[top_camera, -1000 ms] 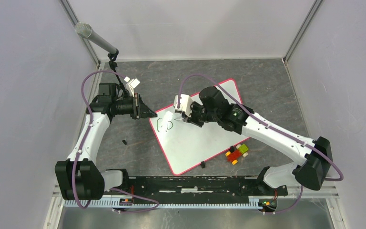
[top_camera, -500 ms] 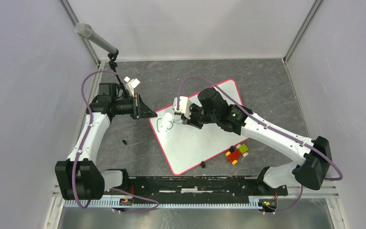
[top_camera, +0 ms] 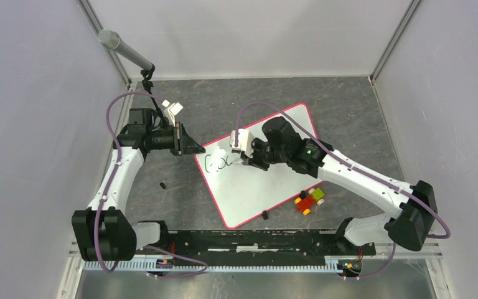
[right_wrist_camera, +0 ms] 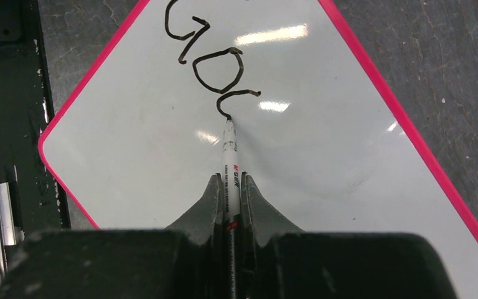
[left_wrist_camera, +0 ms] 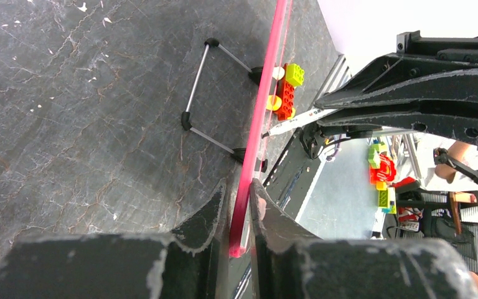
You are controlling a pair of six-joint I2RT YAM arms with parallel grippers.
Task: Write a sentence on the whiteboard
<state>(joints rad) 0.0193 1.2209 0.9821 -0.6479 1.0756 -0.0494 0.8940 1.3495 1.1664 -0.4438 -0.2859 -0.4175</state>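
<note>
The whiteboard (top_camera: 255,193) is white with a pink-red rim; the sentence (right_wrist_camera: 239,93) is black. The bench (top_camera: 348,112) is dark grey with pale marble-like veins. The bricks (top_camera: 310,200) are red, yellow and green. The marker (right_wrist_camera: 229,162) is white.

Right pincer (top_camera: 241,157) over whiteboard (top_camera: 256,194)

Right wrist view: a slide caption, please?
The right fingers pinch a marker, tip on the whiteboard, third letter of the sentence unfinished.

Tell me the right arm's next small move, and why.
Probably sweep the marker round to close the second "o": the right claw is shut on it, its tip sits on an open curve after "Go", and the left claw clamps the whiteboard by its rim.
</note>
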